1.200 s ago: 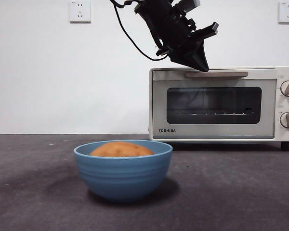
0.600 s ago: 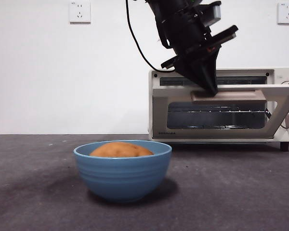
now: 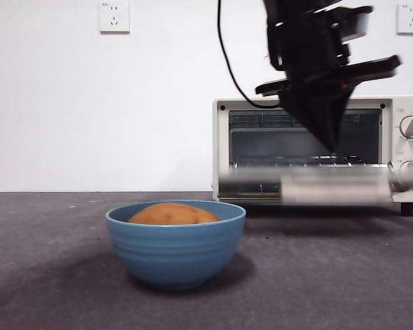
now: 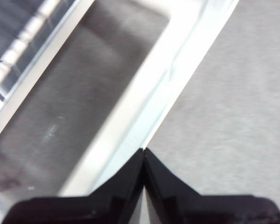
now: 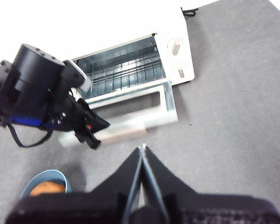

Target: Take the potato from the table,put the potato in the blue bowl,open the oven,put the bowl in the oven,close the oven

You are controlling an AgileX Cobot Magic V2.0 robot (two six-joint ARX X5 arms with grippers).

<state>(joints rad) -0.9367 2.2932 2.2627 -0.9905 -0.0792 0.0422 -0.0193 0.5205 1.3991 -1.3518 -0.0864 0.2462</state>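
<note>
Dark grey table (image 3: 55,275) across the foreground. At the back right, cream oven (image 3: 399,103), door (image 3: 316,185) still dropping and blurred, wire rack showing inside. Above the door, left gripper (image 3: 332,146), jaws pressed together, tips just over the door's front edge; seen from the right wrist (image 5: 94,142) at the handle's end. Higher up and well back, right gripper (image 5: 142,148), jaws together, holding nothing. In front, left of the oven, blue bowl (image 3: 175,251), upright, with the potato (image 3: 173,214) lying inside.
</note>
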